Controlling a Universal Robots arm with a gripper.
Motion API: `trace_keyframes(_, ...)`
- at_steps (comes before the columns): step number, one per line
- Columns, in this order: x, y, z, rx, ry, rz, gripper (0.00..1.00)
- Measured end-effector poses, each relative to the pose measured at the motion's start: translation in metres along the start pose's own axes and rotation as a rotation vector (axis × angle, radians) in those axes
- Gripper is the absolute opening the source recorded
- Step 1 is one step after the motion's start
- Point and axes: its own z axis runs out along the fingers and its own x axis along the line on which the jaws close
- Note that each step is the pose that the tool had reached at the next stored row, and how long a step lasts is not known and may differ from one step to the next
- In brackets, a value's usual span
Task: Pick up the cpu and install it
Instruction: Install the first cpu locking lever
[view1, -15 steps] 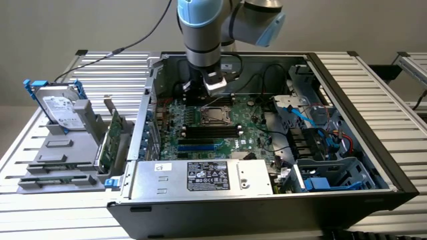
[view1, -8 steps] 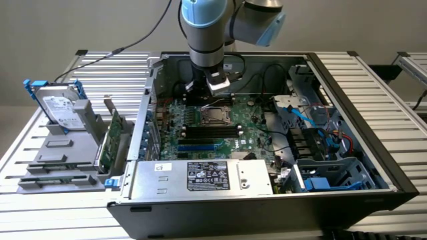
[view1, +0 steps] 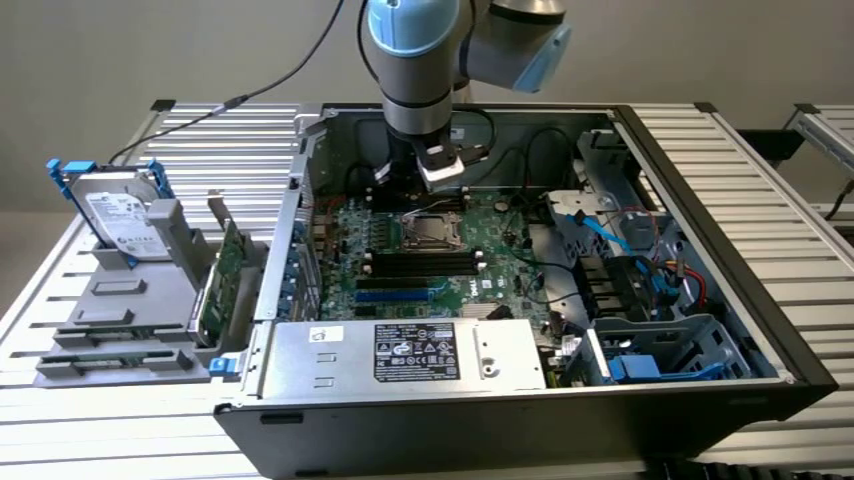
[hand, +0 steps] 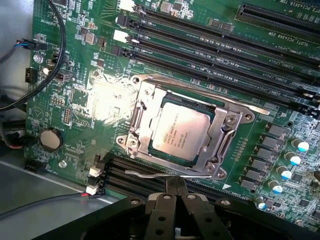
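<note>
Item: open computer case (view1: 787, 385), lying on its side on a slatted desk (view1: 747, 170), motherboard (view1: 494, 255) facing up. Cpu (hand: 180, 131) — seated in its socket near the board's middle, its silver lid showing through the window of the metal load plate (hand: 220, 135), which lies down over its edges; in the exterior view it sits at six o'clock from the arm's wrist, just beneath it. Tool (hand: 175, 189): fingers pressed together and pinching nothing, tips hanging just beside the thin wire retention lever (hand: 145, 173) that runs along the socket's edge next to the black memory slots (hand: 120, 172); whether tips and wire touch cannot be told. Also present: hard drive (view1: 118, 212) in a grey stand, at nine o'clock from the case in the exterior view, well apart. Hazards, as judged: the wire looks slim and springy, so closed tips pushing it may slide off and gouge the board or strike the slot beside it; a lever left unhooked would leave the plate unclamped and the chip loose on its contacts; pressure set off-centre on the plate could tilt the chip and bend socket pins — a fault hidden once covered; the loose black cables (hand: 63, 40) at the board's edge could snag the wrist.
</note>
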Motion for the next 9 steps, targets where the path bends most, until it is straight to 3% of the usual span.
trace_keyframes(9, 0.0033, 0.002, 0.0025, 0.0, 0.0, 0.0, 0.11)
